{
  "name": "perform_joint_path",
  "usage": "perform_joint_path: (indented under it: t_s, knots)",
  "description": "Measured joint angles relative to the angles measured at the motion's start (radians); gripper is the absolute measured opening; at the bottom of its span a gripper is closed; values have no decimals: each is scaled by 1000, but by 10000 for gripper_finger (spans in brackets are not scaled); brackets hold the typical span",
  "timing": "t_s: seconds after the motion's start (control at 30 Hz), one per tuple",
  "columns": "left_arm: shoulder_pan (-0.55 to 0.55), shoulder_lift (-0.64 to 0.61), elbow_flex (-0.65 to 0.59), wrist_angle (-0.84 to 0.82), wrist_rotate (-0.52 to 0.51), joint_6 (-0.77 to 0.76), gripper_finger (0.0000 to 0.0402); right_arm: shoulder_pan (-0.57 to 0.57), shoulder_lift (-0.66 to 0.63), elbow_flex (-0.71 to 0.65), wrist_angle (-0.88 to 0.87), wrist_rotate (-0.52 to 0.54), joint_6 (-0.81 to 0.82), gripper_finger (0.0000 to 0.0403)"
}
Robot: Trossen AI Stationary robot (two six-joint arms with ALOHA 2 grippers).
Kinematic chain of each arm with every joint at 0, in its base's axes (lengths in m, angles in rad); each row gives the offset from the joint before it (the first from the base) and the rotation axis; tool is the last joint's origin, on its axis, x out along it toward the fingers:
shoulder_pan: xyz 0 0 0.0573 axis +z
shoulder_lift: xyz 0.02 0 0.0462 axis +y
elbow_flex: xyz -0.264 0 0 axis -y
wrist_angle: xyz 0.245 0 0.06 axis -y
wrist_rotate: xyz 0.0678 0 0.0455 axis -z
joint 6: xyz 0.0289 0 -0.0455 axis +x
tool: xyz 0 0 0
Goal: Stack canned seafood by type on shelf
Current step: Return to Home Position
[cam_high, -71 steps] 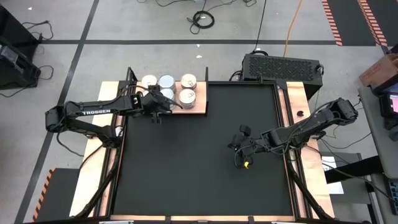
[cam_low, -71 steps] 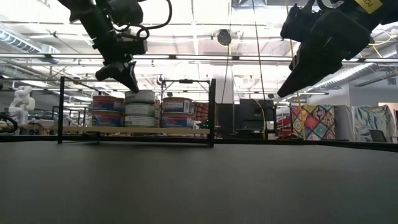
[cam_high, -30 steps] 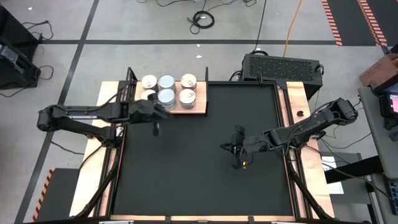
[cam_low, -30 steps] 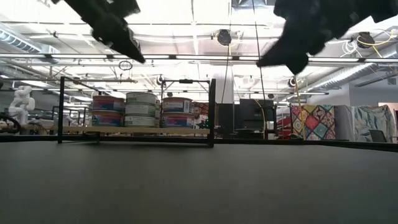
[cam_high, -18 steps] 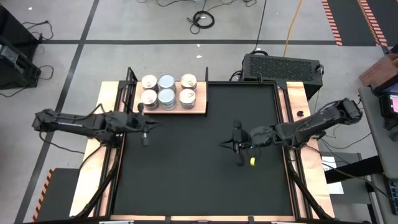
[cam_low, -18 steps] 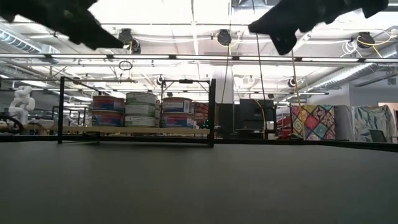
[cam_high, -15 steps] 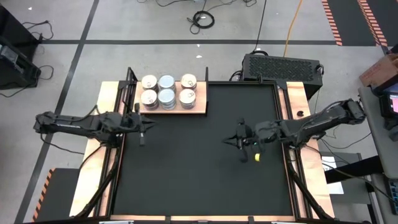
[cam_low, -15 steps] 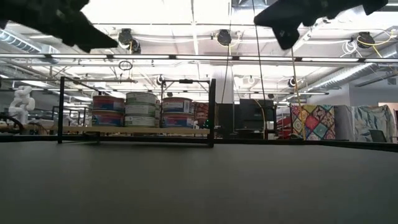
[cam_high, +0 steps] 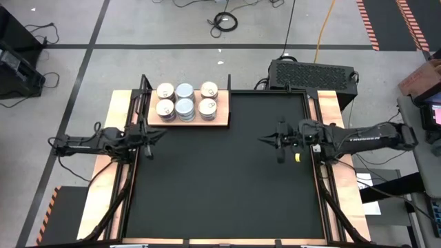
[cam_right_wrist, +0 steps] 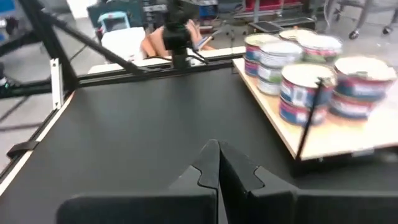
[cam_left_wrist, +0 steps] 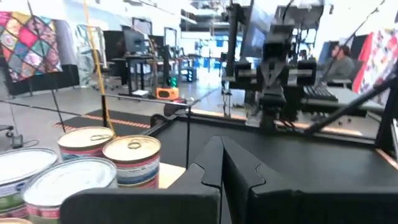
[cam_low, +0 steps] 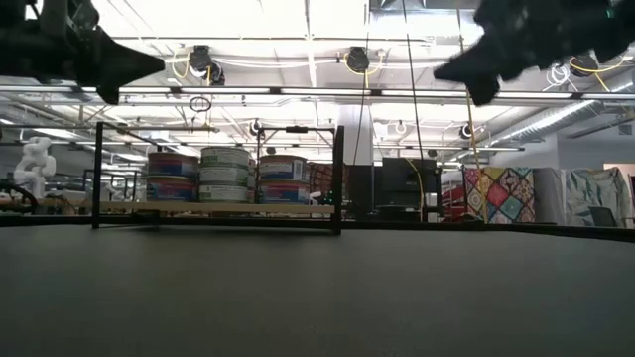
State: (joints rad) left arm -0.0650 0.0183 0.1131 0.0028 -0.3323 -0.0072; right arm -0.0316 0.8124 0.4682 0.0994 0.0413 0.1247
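Black matting (cam_high: 220, 186) covers the worktop and lies bare on the near side of the shelf (cam_high: 222, 118), which suggests that nothing is left to fetch. Just nearer than the shelf's left end, the left gripper (cam_high: 156, 133) hangs with its fingers pressed together on nothing. Well apart from the shelf's right end, the right gripper (cam_high: 267, 140) hangs above the matting, its fingers likewise together and empty (each wrist view shows the two dark fingers meeting in a single ridge). Both point inward across the matting, a resting pose that I judge fits the homing step and keeps the arms off the stacks. On the shelf the canned seafood (cam_high: 185, 107) stands in six close piles, two rows of three. From table height the outer piles read as two tins tall, the middle one as three, like label over like as far as can be told. They are probably packed tight so that the board holds them all and each type sits together. Beyond the shelf, off to its right, a black vented box (cam_high: 312, 72) sits on the floor.
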Motion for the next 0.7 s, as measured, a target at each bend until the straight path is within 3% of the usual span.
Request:
perform_joint_path:
  t_s: [0.2, 0.5, 0.7]
  knots:
    - [12, -18, -4, -8, -21, -15, 4, -91, -118, -198, 144, -74, 91, 0]
    - [49, -15, -7, -10, 1, -90, 4, -152, -256, -445, 328, -71, 179, 0]
    - [71, -13, -7, -12, 80, -117, 4, -195, -303, -454, 281, -44, 180, 0]
